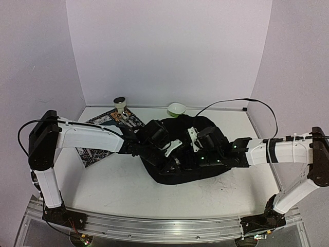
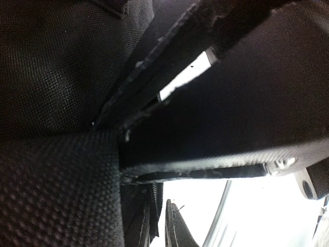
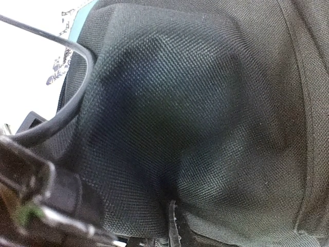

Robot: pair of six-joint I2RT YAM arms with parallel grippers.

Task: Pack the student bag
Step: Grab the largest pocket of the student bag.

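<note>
Top view, bag: the student bag (image 1: pixel 205 126) is seen lying slumped and wrinkled on the table (image 1: pixel 128 195), about in the middle.
Top view, arms: the bag is reached over from both sides. The left gripper (image 1: pixel 172 148) and the right gripper (image 1: pixel 194 138) are brought close together upon its top.
Top view, surroundings: a patterned mat (image 1: pixel 95 152) is laid just beside the bag on the left. A pale green bowl (image 1: pixel 176 108) and a small cup (image 1: pixel 120 102) are placed near the back wall.
Left wrist view: only black woven fabric, flat folded edges and a bright gap are shown, very near the lens. The fingers are not made out, so it cannot be told whether this gripper is open or closed.
Right wrist view: the picture is filled by a bulge of the same fabric, with a black cable (image 3: pixel 74 100) at the left and a seam (image 3: pixel 172 226) below. The fingers are hidden. The jaws are taken as closed down, but whether cloth is pinched cannot be told.
Handling: the bag is judged soft and limp. Sagging and folding are expected when it is lifted at one point.
Where to hold: a stitched edge, zip border or strap is to be preferred, since loose cloth may slip. One hold on each side of the opening is advised.
</note>
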